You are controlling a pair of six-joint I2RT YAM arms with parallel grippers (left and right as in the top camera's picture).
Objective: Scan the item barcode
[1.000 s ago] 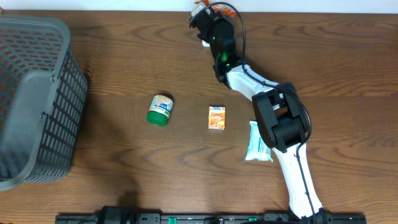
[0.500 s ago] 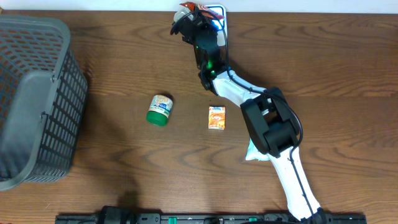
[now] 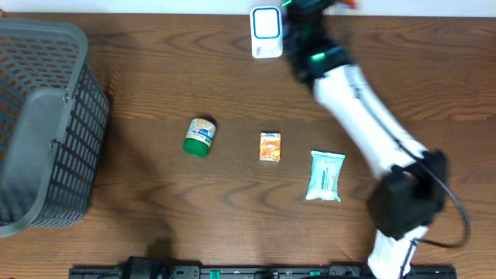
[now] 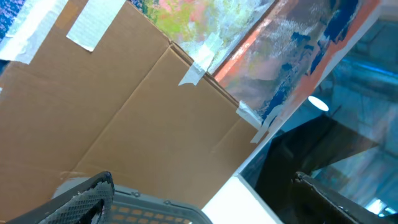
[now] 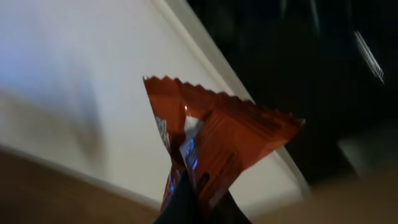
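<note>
An orange-red foil packet (image 5: 217,134) with a zigzag top edge is pinched in my right gripper (image 5: 198,205), which is shut on its lower end. From above, the right gripper (image 3: 332,5) sits at the table's far edge, just right of the white scanner (image 3: 266,32) with its blue window, and a bit of the packet (image 3: 350,3) pokes out at the frame's top. My left gripper (image 4: 205,208) is open, its fingertips (image 4: 87,194) wide apart with nothing between them. It does not appear in the overhead view.
On the table lie a green-lidded jar (image 3: 199,136), a small orange box (image 3: 270,146) and a white-teal wipes pack (image 3: 324,176). A grey mesh basket (image 3: 46,124) stands at the left edge; its rim (image 4: 155,208) shows below the left gripper.
My right arm has swung from the left of the scanner to its right with the packet. The scanner, covered before, is now fully in view.
</note>
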